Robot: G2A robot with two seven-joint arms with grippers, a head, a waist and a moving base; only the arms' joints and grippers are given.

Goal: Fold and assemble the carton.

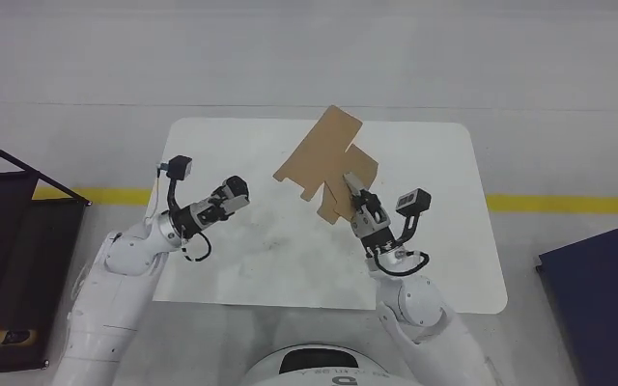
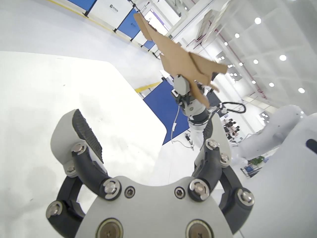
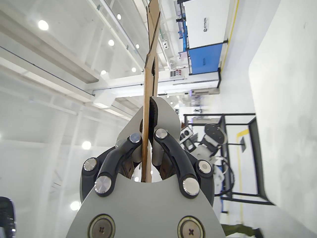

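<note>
**Above the table: collapsed carton pinched by the right arm, left arm standing by**

Over the far middle part of the table (image 1: 241,261), I see the carton (image 1: 323,159) as a brown, flat-packed blank. It is lifted clear of the surface and tilted, with its flaps fanning away from the robot. The right gripper (image 1: 355,193) pinches it by one near flap. In the right wrist view the board runs edge-on between the two pads, which press against both faces. I judge that this edge grip is chosen to leave the main panels and crease lines free for the other arm.

The left gripper (image 2: 146,122) is spread wide, with nothing between its fingers (image 2: 86,134). It hangs over the left part of the table, well apart from the carton, and points toward it. I judge this to be a ready posture, with the jaws wide enough to take a panel.

Assembly state, as I judge it: no fold is formed yet. The next move calls for the left gripper to take an opposite panel so that the blank can be opened into a sleeve.

Risk: thin board held by a single flap may flex or pivot in the pinch.
</note>
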